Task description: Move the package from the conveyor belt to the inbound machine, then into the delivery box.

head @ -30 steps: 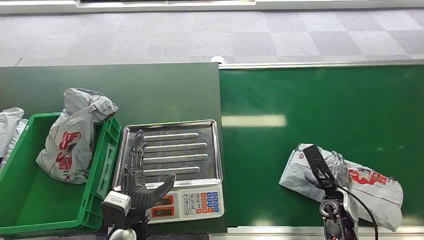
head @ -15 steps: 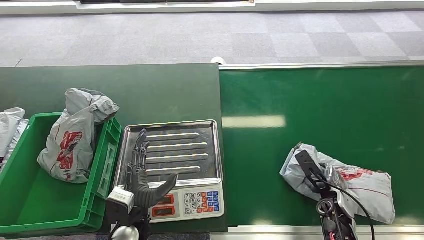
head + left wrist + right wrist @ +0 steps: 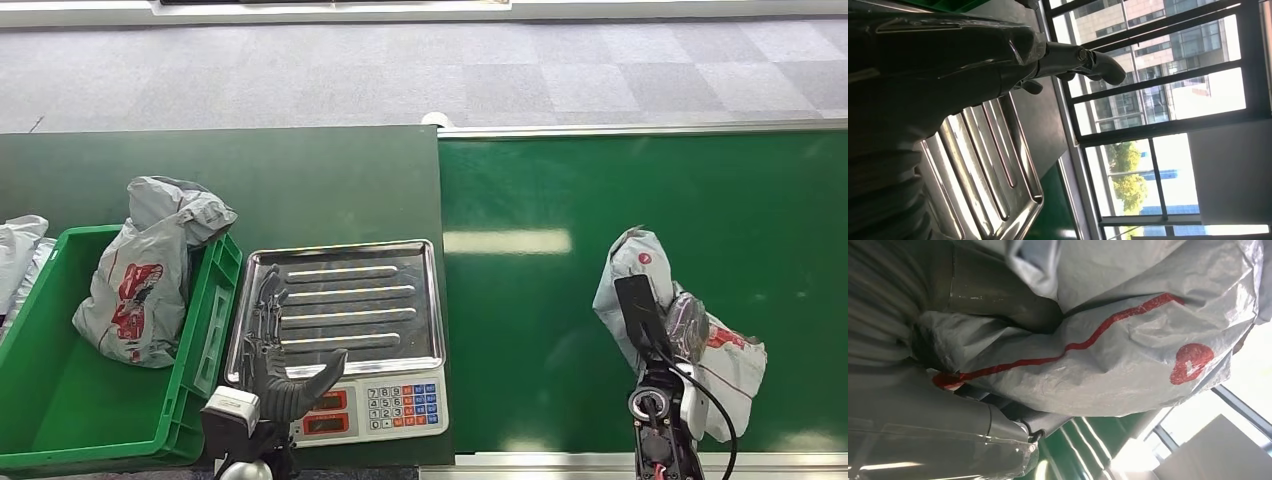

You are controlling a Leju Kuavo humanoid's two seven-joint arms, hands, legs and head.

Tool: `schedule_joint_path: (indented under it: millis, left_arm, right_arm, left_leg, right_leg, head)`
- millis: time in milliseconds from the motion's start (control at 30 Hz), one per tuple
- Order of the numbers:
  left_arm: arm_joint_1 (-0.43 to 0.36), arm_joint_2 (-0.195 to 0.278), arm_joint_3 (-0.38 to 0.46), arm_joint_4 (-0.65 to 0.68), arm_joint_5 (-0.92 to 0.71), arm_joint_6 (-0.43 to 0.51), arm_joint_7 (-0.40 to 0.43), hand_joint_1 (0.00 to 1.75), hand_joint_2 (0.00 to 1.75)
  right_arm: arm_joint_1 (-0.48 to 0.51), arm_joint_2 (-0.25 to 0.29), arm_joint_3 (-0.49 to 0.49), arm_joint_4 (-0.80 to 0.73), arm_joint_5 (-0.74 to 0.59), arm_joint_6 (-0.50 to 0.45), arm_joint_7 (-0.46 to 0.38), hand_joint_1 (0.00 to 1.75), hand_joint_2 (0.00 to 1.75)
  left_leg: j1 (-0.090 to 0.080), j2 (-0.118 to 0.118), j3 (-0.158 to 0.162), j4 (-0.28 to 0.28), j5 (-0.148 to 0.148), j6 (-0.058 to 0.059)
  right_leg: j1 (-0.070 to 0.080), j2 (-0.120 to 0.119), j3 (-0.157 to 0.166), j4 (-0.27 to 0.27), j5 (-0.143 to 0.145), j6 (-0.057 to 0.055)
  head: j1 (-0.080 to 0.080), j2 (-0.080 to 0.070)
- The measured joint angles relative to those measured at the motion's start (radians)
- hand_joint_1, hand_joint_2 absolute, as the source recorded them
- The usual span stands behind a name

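Three grey packages: one held above the conveyor belt, one in the green delivery box, one beyond it, one steel-trayed weighing scale, two robot hands.

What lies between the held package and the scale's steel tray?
Head view: bare green belt and the seam where it meets the darker table; nothing rests between the package, held by the right hand, and the tray.

Even overhead light, glare streak on conveyor belt, backlit window-blown wrist views.
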Motion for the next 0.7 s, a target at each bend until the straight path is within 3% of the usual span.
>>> schedule_joint_path:
  millis: [200, 367, 700]
  left_arm:
    - [-0.007, 0.000, 0.007, -0.016, -0.003, 0.000, -0.023, 0.00, 1.75]
    - [-0.017, 0.001, 0.020, -0.037, -0.003, -0.001, -0.038, 0.00, 1.75]
    - [-0.052, 0.019, 0.074, -0.059, 0.028, 0.008, -0.084, 0.00, 1.75]
  right_arm:
    - [0.047, 0.040, 0.041, -0.211, -0.046, -0.031, -0.110, 1.75, 1.75]
    - [0.072, 0.062, 0.097, -0.336, -0.044, -0.029, -0.142, 1.75, 1.75]
    - [0.043, 0.074, 0.169, -0.380, -0.080, 0.072, -0.198, 1.75, 1.75]
  left_leg:
    - [0.000, 0.000, 0.000, 0.000, 0.000, 0.000]
    - [0.000, 0.000, 0.000, 0.000, 0.000, 0.000]
    - [0.000, 0.000, -0.001, 0.000, 0.001, 0.000]
  right_leg:
    - [0.000, 0.000, 0.000, 0.000, 0.000, 0.000]
    - [0.000, 0.000, 0.000, 0.000, 0.000, 0.000]
    - [0.000, 0.000, 0.000, 0.000, 0.000, 0.000]
  head:
    - [0.000, 0.000]
    - [0.000, 0.000]
    - [0.000, 0.000]
